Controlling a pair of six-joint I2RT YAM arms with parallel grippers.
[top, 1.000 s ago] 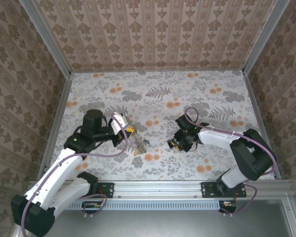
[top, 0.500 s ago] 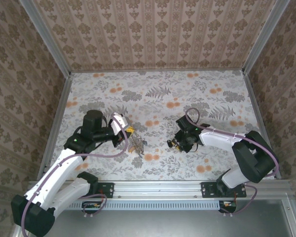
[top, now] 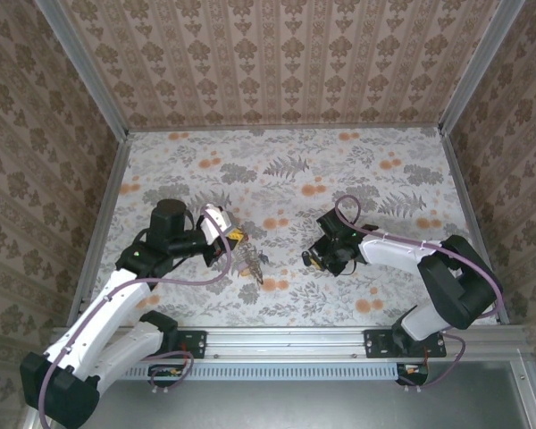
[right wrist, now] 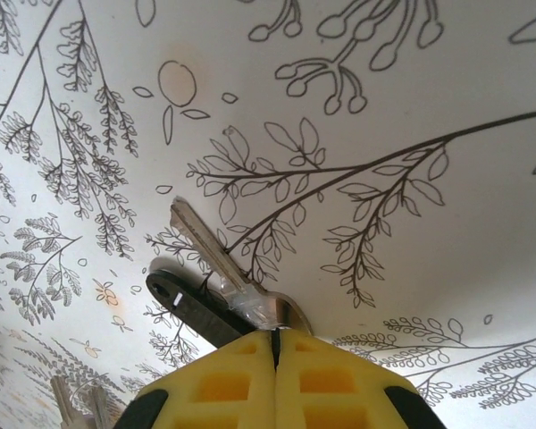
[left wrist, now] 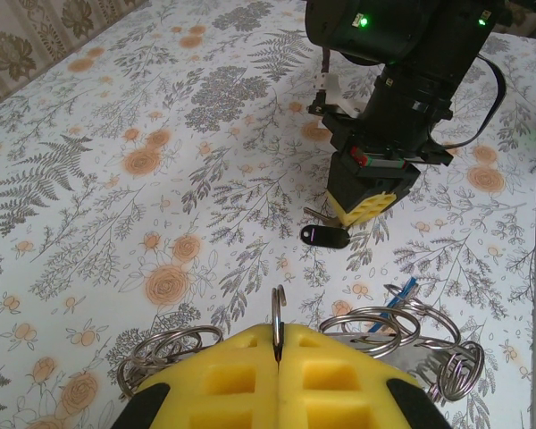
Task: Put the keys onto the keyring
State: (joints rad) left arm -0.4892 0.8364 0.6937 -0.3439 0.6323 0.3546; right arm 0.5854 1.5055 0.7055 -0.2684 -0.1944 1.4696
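Note:
My left gripper (left wrist: 277, 344) is shut on the keyring (left wrist: 278, 308), a thin silvery ring that stands edge-on between the yellow pads. Linked rings hang to either side (left wrist: 373, 323), and a blue key (left wrist: 398, 294) lies among them. In the top view that bundle (top: 250, 264) dangles just right of the left gripper (top: 235, 239). My right gripper (right wrist: 275, 338) is shut, tips down at the table. Its tips touch the head of a silver key (right wrist: 207, 248) lying flat, with a black-headed key (right wrist: 189, 303) beside it. A thin dark edge shows between the pads. The left wrist view shows the right gripper (left wrist: 368, 204) over the black key (left wrist: 326, 236).
Flowered tabletop (top: 286, 179) with patterned walls and metal rails on the left (top: 103, 223) and right (top: 469, 214). More key blades (right wrist: 71, 398) lie at the bottom left of the right wrist view. About a hand's width of table separates the two grippers.
The right gripper's jaws have closed. The ring bundle under the left gripper has swung a little. The left arm has stayed put.

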